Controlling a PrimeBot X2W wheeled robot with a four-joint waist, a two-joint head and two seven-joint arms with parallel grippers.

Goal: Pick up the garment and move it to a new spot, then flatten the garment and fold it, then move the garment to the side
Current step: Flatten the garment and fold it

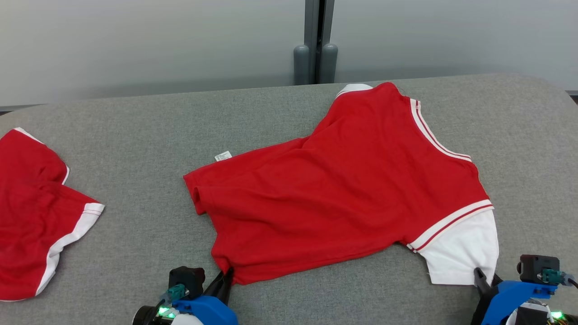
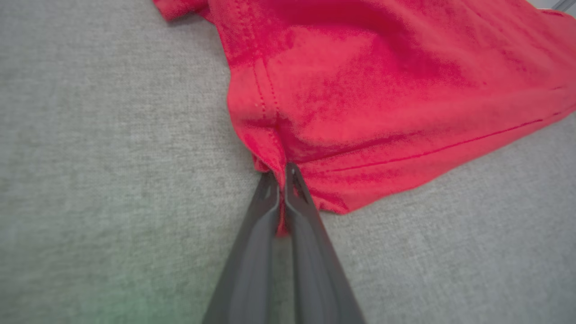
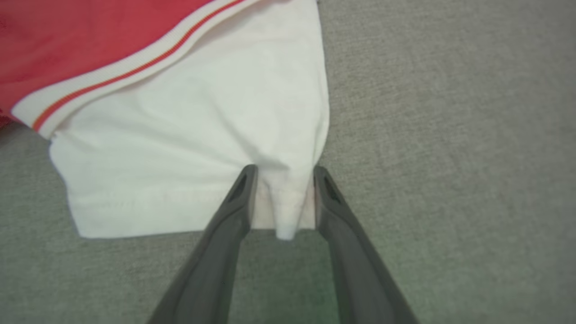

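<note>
Far left, a second red garment with white edging (image 1: 31, 212) lies bunched up, cut off at the head view's left side. Next comes a broad strip of bare grey woven-fabric worktop (image 1: 135, 180) — plenty of open room there. Down at the near edge, the left gripper (image 1: 224, 275) has its jaws pinched tight on the lower-left hem corner of the red knit shirt with white striped trim (image 1: 343, 180). The left wrist view shows stitched hem squeezed between the dark fingers (image 2: 256, 225). The shirt lies spread across the middle of the worktop, softly rumpled. A small white label (image 1: 223, 156) pokes out at its upper-left edge, and its top end reaches near the far edge. More bare grey cloth lies to the right. At the lower right is the right gripper (image 1: 479, 274) — jaws standing partly open, straddling a raised fold at the hem of the white sleeve (image 1: 460, 253), tips touching the fabric.
</note>
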